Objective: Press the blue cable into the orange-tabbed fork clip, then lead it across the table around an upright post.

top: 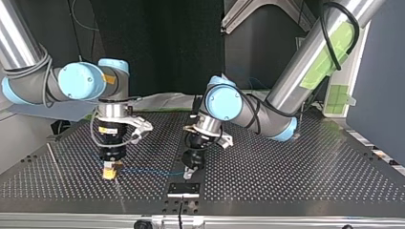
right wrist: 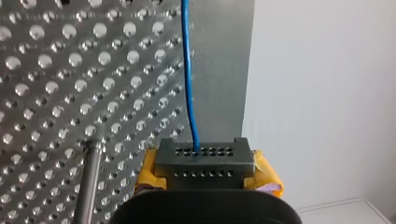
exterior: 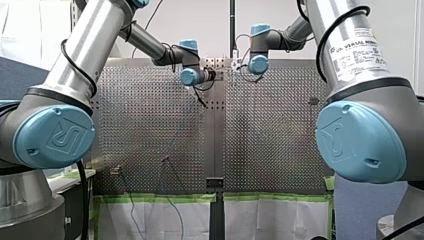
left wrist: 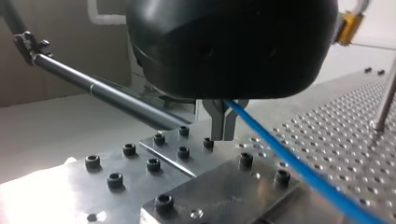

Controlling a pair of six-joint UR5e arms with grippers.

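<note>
Yellow pads (right wrist: 267,173) mark my right gripper (top: 111,173), which stands straight down on the perforated steel bench (top: 296,167) at the top view's left. Its wrist view shows the pads closed on either side of a dark grey block (right wrist: 204,161) drilled with two rows of small holes. The blue cable (right wrist: 188,70), thin and round, runs out of that block and straight across the dimpled sheet. A smooth metal post (right wrist: 89,179) stands upright just beside this gripper.

Moving right in the top view, I see the cable stretch low over the bench as a fine, taut line to my left gripper (top: 191,171), near the bench's middle. That one is black and rounded. Its narrow metal fingers (left wrist: 223,123) are pinched together on the cable, which slants away from them. Beneath them lies a bright, flat plate (left wrist: 219,186) studded with black socket-head screws (left wrist: 152,164). A slim dark rod (left wrist: 107,91) crosses behind.
</note>
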